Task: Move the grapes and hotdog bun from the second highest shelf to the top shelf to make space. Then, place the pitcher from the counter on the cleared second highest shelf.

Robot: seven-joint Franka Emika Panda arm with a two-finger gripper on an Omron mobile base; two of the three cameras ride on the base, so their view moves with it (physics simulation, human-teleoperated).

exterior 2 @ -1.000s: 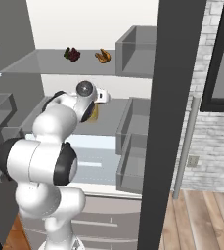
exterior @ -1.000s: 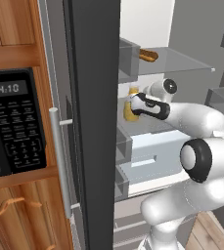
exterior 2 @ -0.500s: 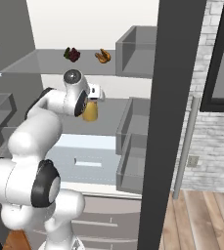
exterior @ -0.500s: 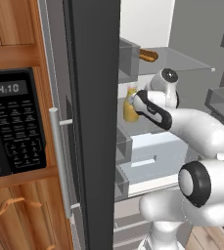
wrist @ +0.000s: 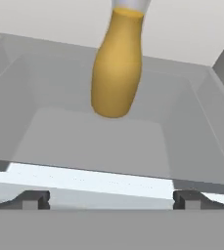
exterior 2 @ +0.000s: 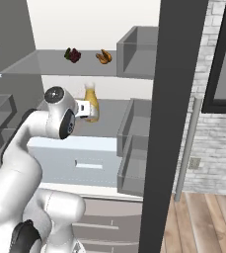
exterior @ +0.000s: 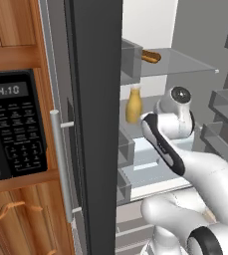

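We are viewing the open fridge from both base cameras. The pitcher [exterior 2: 90, 102] is standing upright on the second highest shelf [exterior 2: 109, 126], near the middle. The grapes [exterior 2: 73, 55] and the hotdog bun [exterior 2: 103, 57] are lying near each other, apart, on the top shelf [exterior 2: 45, 64]. In the hand view we are seeing the gripper [wrist: 111, 199] with its fingers [wrist: 33, 199] spread wide, holding nothing, drawn clear of the pitcher, which is standing free in front of it.
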